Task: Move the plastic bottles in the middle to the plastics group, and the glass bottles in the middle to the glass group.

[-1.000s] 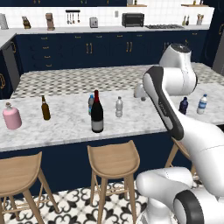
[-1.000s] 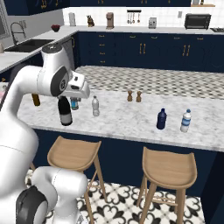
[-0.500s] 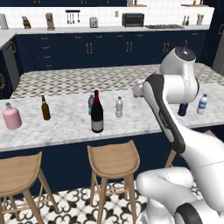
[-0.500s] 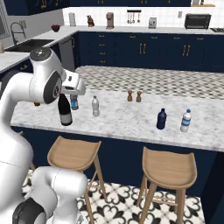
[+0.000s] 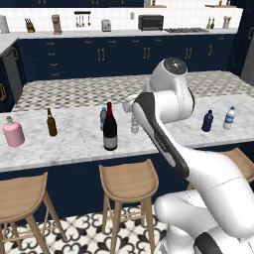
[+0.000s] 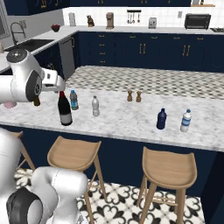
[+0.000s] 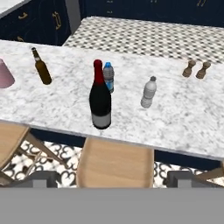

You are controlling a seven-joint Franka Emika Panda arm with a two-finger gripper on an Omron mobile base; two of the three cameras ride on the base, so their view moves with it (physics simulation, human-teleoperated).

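Fingers of the gripper (image 7: 112, 183) stood spread wide with nothing between them, their dark tips low in the hand view. Ahead of them, almost on their centre line, the wine bottle (image 7: 100, 97) stood upright on the marble counter (image 7: 175, 118). Just behind it was the teal bottle (image 7: 108, 76), and off to one side, apart, the clear bottle (image 7: 148, 92). Farther out on the other side were the beer bottle (image 7: 41, 67) and the pink bottle (image 7: 5, 73). The wine bottle looked heavy, rigid, smooth and breakable; a hold across the broad body above the label seemed safer than the thin neck. The plastic ones would likely be light and tippy.
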